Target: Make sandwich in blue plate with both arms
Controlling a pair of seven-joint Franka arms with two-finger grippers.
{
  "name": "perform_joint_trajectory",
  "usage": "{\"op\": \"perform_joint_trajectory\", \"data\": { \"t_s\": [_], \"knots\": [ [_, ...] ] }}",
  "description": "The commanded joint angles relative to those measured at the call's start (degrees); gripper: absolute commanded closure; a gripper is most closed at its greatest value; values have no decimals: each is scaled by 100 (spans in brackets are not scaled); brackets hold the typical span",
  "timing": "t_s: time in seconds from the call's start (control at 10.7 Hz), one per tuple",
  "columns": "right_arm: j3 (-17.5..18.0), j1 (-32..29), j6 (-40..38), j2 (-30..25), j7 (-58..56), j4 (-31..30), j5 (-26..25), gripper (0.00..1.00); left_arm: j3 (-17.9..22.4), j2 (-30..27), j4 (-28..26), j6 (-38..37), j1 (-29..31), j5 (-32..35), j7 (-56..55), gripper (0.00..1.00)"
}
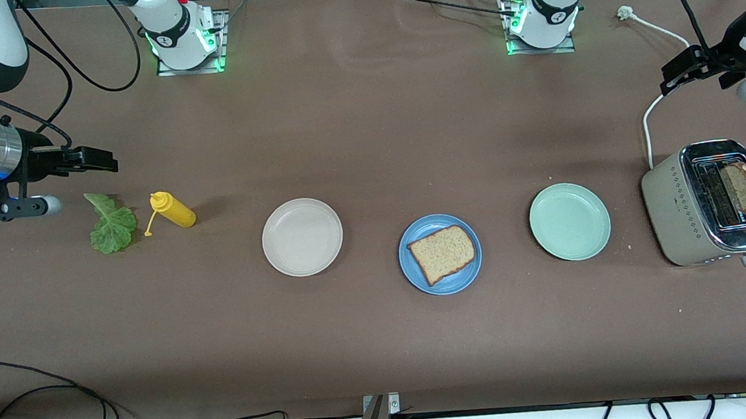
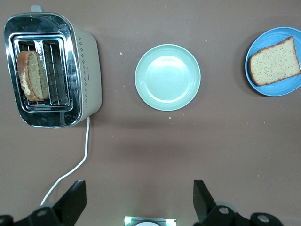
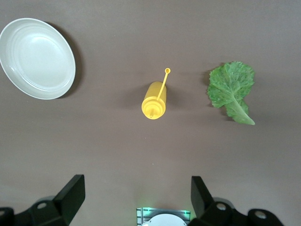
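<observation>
Blue plate (image 1: 440, 254) at table middle w/ one bread slice (image 1: 442, 253) on it, between beige plate (image 1: 302, 236) & mint plate (image 1: 570, 221). Second slice (image 1: 742, 187) in toaster (image 1: 709, 203). Lettuce leaf (image 1: 110, 224) beside mustard bottle (image 1: 173, 209). Left gripper (image 2: 138, 197) wide open above table near toaster; right gripper (image 3: 137, 195) wide open, up near lettuce.

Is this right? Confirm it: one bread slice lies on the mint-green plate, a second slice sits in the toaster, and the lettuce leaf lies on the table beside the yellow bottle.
Not quite. The bread slice lies on the blue plate, not the mint-green plate, which holds nothing; the front view shows it. The rest holds: a second slice sits in the toaster, and the lettuce leaf lies on the table beside the yellow bottle.
</observation>
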Motion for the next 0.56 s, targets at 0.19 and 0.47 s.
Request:
{"op": "perform_joint_trajectory", "data": {
  "t_s": [0.19, 0.47],
  "knots": [
    [-6, -31, 75, -44, -57, -66, 99, 0, 27, 61, 202, -28, 68, 203, -72, 0],
    [-6, -40, 75, -44, -57, -66, 99, 0, 71, 79, 492, -28, 218, 194, -20, 0]
  ]
}}
